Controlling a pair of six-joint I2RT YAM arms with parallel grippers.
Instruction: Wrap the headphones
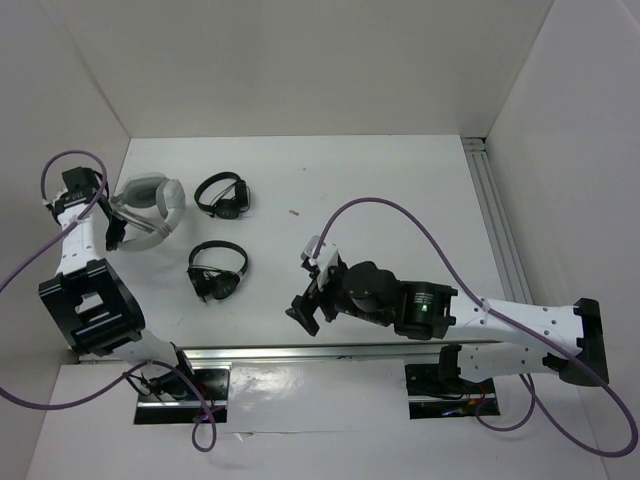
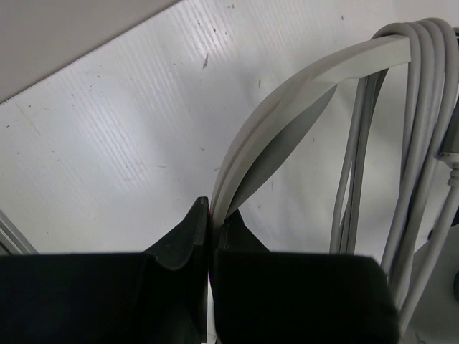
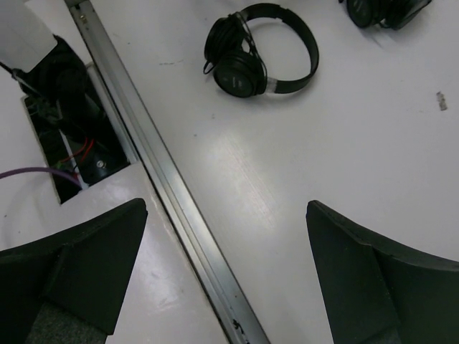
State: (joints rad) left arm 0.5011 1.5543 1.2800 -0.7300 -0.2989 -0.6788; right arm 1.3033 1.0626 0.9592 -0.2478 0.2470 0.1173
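Presently pinches the headphones by the headband with the left gripper, clamped almost fully shut on the thin grey edge. Holds them at the far left of the table, close to the side wall and well apart from the right gripper. Carries several turns of cable draped over the band just beside the pinch, loose and untucked. Hangs the right gripper wide and empty by the near edge, above the metal rail, with the black headphones lying between it and the work.

Could lose the band: gripping only a narrow sliver at the fingertips, so likely to be levered out by any twist or by a tug from the cable. Could shed the loops: pinned by nothing, apt to slide off the band on tilting and undo the wrap. Could trap the thin cable between finger and band on re-gripping. Could knock a black pair aside on bringing the right arm straight across, given their place on the direct path. Cannot tell the whereabouts of the plug end.
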